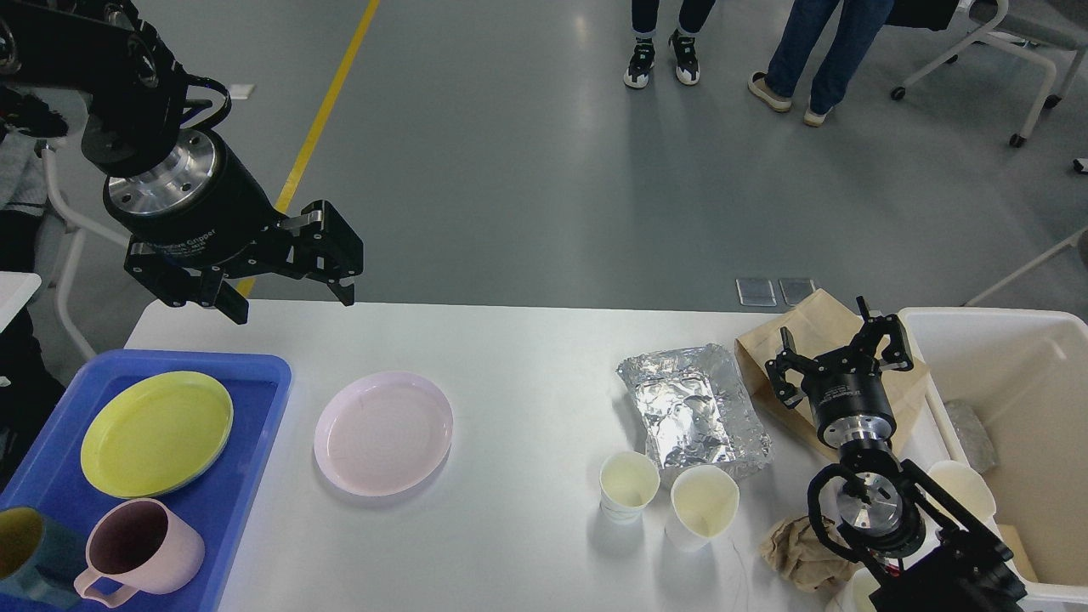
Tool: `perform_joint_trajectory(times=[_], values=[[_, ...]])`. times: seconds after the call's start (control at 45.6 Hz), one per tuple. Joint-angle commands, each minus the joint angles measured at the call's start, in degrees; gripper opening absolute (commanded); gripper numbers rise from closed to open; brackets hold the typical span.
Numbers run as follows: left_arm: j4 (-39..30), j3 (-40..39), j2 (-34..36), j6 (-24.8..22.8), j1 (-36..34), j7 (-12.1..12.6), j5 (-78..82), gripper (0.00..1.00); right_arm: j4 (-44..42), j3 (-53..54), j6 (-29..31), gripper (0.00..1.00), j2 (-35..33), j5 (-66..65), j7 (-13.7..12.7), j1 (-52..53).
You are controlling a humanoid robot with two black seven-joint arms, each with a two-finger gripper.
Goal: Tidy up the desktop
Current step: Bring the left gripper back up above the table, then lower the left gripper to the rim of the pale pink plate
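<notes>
The white desktop (pixel 527 357) fills the lower half of the head view. On it lie a pink plate (pixel 382 432), a crumpled foil tray (pixel 693 412), two paper cups (pixel 629 484) (pixel 703 501), a brown paper bag (pixel 816 327) and a crumpled brown napkin (pixel 795 551). My left gripper (pixel 285 306) hangs open and empty above the desktop's far left edge, behind the pink plate. Over the paper bag my right gripper (pixel 837 344) stands open with nothing in it.
A blue tray (pixel 255 374) at the left holds a yellow plate (pixel 157 433), a pink mug (pixel 140 548) and a teal mug (pixel 25 552). A cream-white bin (pixel 1020 340) stands at the right edge. People's legs and a chair are on the floor beyond.
</notes>
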Motion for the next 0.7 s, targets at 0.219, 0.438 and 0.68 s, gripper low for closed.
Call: perform_joint_trajectory(times=[0.219,0.438,0.68], values=[[-8.0,1.83,-0.93,0.22,-15.13,0.66,-0.19,0.95,0.0,0.03,0.0,1.0,-0.09,0.0,-0.08,-0.01],[-8.0,2.71,0.21,1.36,-12.59,-0.4,-0.18,0.96,0.0,0.03,0.0,1.0,0.0,0.0,0.01,-0.01],[-3.43,1.83,2.68,1.8,-0.37,-3.21,-0.54,0.96,0.0,0.03,0.0,1.0,0.0,0.0,0.01,-0.01]])
